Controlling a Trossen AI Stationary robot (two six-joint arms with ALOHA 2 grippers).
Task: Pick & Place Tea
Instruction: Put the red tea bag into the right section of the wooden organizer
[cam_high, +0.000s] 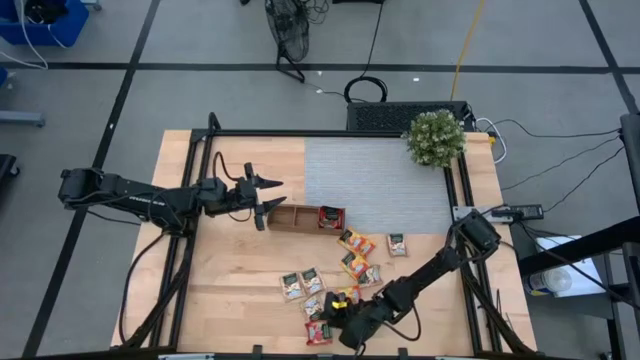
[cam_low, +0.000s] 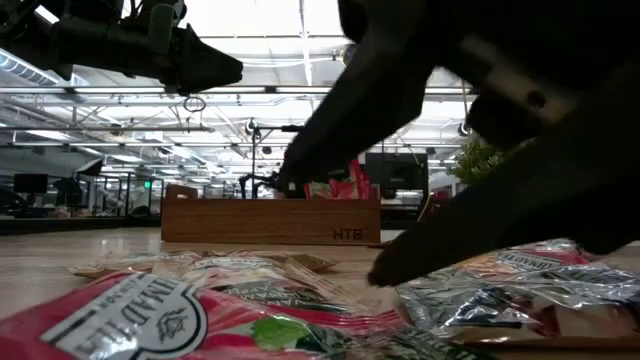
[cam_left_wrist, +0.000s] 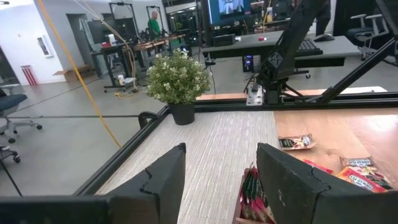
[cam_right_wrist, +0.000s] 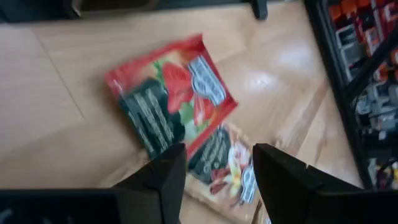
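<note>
Several tea sachets (cam_high: 350, 268) lie scattered on the tabletop (cam_high: 230, 290) near its front edge, with a few red ones standing in the tray's (cam_high: 290, 218) end compartment. The right gripper (cam_high: 332, 318), fingers apart and empty, hangs low over a red sachet (cam_right_wrist: 168, 96). The left gripper (cam_high: 262, 200) hovers part open and empty, just beside the tray's other end.

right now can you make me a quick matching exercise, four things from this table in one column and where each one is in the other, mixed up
Things:
1. potted plant
2. wooden tray
3. left gripper
4. right gripper

Places:
A. low over the loose sachets at the near edge
B. far corner of the grey mat
C. above the tray's empty end
D. mid-table, red sachets in one end

Pairs: 1-B, 2-D, 3-C, 4-A
</note>
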